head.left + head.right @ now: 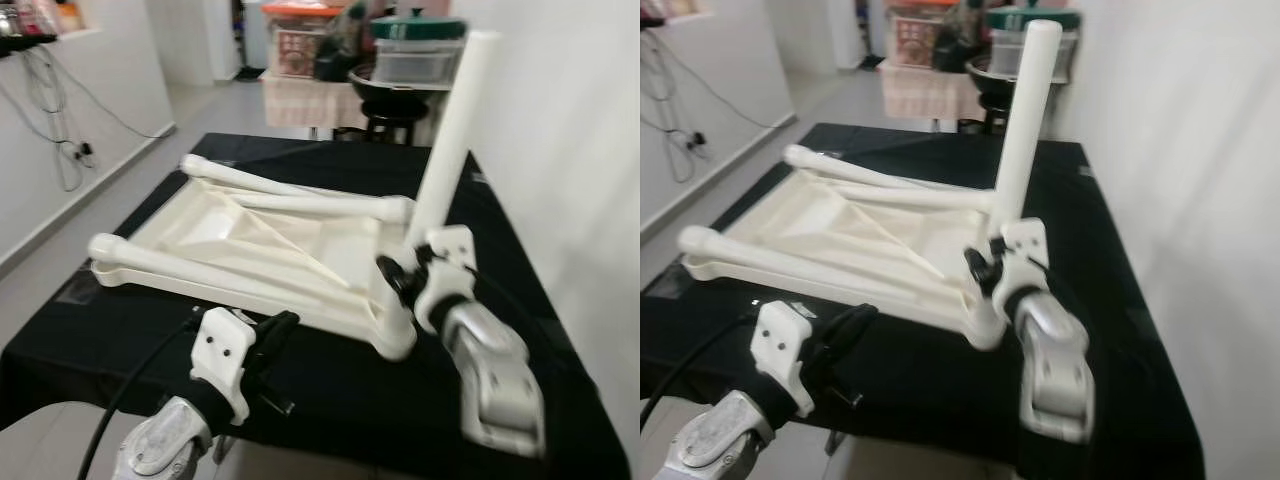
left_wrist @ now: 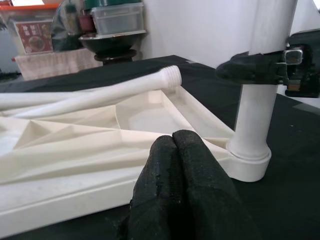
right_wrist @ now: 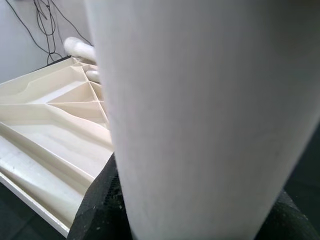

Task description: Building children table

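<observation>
The right gripper (image 1: 985,262) is clamped on the lower part of an upright white table leg (image 1: 1024,120), its black fingers wrapped round the tube just above the corner socket (image 2: 248,162) where the leg's foot sits. In the right wrist view the leg stands hard against the camera, with fingertip padding (image 3: 95,210) showing on either side of it.

Out from that grip lies the upturned tabletop (image 1: 260,245), cream plastic with ribbed underside facing up, resting on a black-covered work table (image 1: 330,400). Two loose legs (image 1: 290,190) lie across the tabletop beyond the gripper, one with its threaded end (image 2: 172,76) pointing toward the standing leg; a third (image 1: 200,270) lies along the near edge.

The left gripper (image 1: 272,335) hovers just short of the tabletop's near edge with its fingers (image 2: 180,170) pressed together, holding nothing.

The step in hand looks like seating this first leg. To do it well, keep the leg square to the socket while turning; any tilt risks cross-threading the plastic. The left gripper would serve better pressed down on the tabletop's rim, since the light tray may spin with the leg. Turn in short regrips, stopping once the collar meets the socket flush.
</observation>
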Motion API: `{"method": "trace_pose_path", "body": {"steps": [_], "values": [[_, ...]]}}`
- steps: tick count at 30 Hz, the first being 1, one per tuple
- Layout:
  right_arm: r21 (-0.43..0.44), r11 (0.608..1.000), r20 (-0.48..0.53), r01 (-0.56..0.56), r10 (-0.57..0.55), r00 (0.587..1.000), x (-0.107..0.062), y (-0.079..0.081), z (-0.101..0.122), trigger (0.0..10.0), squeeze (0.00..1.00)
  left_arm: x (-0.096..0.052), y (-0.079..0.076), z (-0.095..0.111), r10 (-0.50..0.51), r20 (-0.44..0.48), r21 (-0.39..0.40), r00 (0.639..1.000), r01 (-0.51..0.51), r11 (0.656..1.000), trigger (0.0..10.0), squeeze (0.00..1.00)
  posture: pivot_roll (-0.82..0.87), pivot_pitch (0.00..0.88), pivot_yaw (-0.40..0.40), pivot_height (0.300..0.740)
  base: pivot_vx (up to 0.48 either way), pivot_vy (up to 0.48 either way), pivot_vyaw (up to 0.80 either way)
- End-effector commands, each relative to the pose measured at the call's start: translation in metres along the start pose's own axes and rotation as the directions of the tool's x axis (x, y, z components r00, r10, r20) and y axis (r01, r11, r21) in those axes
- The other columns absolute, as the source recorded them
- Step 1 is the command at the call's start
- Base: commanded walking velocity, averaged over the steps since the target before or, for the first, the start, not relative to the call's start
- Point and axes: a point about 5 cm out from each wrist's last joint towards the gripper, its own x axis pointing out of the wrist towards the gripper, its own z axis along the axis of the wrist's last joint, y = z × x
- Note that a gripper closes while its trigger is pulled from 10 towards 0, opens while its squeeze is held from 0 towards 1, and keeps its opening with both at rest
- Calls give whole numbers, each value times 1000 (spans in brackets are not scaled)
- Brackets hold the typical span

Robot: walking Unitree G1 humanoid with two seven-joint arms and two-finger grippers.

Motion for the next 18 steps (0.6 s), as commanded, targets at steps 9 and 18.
{"method": "trace_pose_path", "body": {"steps": [9,18], "values": [[5,998,-61,-56,56,997,21,8,-11,10000,886,0,-2,-2,-11,-6,-4,1000,11,1000,10000,0,4,0,-40,740,0,0,0],[-164,793,-10,-587,594,805,48,-2,32,10000,4,4,-1,-3,-11,-3,-2,1000,11,1000,10000,0,23,0,-39,740,0,0,0]]}}
